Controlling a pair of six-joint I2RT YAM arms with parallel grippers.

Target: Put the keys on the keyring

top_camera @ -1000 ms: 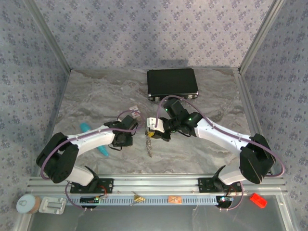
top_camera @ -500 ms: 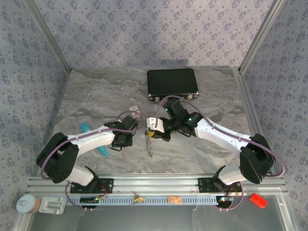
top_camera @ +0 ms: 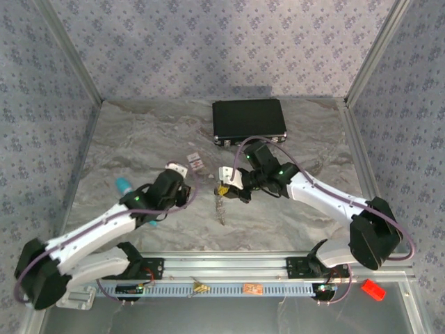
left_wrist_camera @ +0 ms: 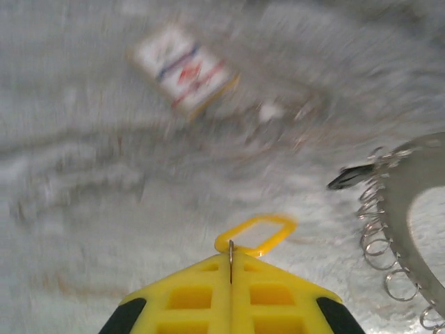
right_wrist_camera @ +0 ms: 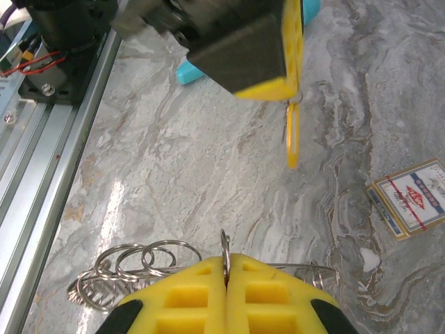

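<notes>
My left gripper point(left_wrist_camera: 231, 256) is shut on the small metal ring of the key point(left_wrist_camera: 257, 232), whose yellow loop head sticks out past the fingertips. In the right wrist view the key point(right_wrist_camera: 293, 138) hangs under those yellow fingers point(right_wrist_camera: 290, 56). My right gripper point(right_wrist_camera: 224, 263) is shut on one ring of the keyring point(right_wrist_camera: 132, 268), and several silvery rings fan out to its left. From above, the left gripper point(top_camera: 181, 172) sits left of the right gripper point(top_camera: 225, 186), with the keyring point(top_camera: 221, 209) dangling below it. In the left wrist view the keyring point(left_wrist_camera: 410, 229) is at the right edge.
A red-and-white tag point(top_camera: 196, 161) lies on the marble between the grippers and slightly behind them. A black case point(top_camera: 249, 120) stands at the back. A teal object point(top_camera: 124, 185) lies beside the left arm. The metal rail point(top_camera: 222, 268) runs along the near edge.
The left arm has lifted, with its jaws closing on the key. The right gripper with the keyring shifted slightly right.
</notes>
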